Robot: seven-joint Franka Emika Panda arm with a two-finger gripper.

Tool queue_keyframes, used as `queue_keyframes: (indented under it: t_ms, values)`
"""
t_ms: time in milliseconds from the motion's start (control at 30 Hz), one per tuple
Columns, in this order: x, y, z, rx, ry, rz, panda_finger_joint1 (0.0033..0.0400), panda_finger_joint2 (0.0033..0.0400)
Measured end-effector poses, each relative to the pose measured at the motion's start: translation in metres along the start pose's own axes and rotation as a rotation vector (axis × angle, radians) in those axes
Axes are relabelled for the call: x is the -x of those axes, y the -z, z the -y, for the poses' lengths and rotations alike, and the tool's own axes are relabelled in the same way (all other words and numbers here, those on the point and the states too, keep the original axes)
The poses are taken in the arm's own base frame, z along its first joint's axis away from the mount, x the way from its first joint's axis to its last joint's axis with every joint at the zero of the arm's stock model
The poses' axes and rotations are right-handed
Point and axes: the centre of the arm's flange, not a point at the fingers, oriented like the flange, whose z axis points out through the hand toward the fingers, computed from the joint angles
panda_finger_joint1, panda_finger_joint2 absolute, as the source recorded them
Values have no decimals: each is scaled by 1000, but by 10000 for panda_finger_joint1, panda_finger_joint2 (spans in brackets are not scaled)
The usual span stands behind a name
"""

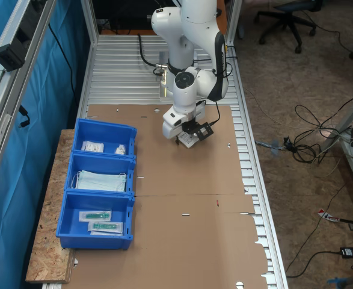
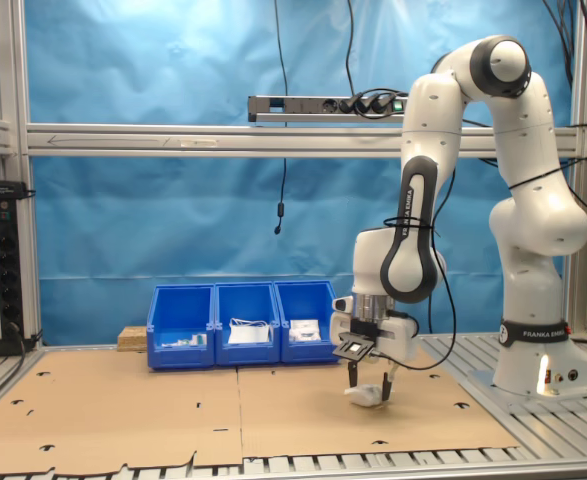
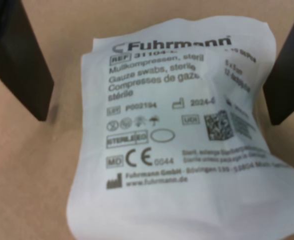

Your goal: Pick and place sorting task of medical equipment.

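My gripper (image 3: pixel 152 75) stands spread, dark flat fingers (image 3: pixel 21 60) either side of the white, crinkled, soft packet (image 3: pixel 177 140), not touching it. It lies on smooth brown cardboard (image 3: pixel 31 180); its lower edge is cut off, print blurred.

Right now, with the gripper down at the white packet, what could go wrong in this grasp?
1. The packet is crinkled and bulges between the open fingers, so the gripper might pinch only a fold and drop it.
2. The fingertips sit close to the cardboard; going lower might scrape it.
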Motion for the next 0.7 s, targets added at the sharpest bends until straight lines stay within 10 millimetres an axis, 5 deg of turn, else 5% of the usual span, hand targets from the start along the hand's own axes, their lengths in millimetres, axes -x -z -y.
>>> queue_keyframes:
  t_ms: [700]
  values:
    - [-4,1,8,-8,17,-6,400,400]
